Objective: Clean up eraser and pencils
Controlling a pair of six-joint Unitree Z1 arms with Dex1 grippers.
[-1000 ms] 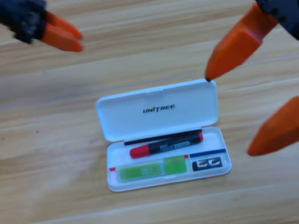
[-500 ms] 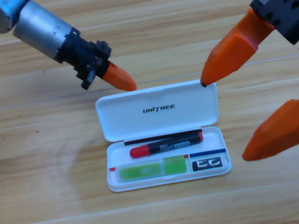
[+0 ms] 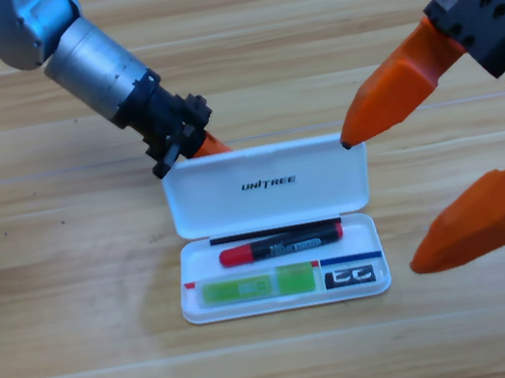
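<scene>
Left gripper (image 3: 210,144) at open case (image 3: 267,186) lid's back edge, jaw state unclear; right gripper (image 3: 400,192) beside, jaws wide apart

"UNITREE" printed on white case lid (image 3: 267,184); eraser (image 3: 354,276) markings unreadable.

Left hand (image 3: 209,145) pressed at back left corner of open lid (image 3: 267,184) of white case (image 3: 287,295); its arm blocks diagonal from upper left. Right hand (image 3: 386,195) spread wide just right of case, upper jaw tip at lid's back right corner, lower jaw beside tray's right end. Desk (image 3: 68,310) bare left of case and in front of it. Tray filled by red-capped pen (image 3: 280,243), green marker (image 3: 256,287), eraser (image 3: 354,276).
</scene>
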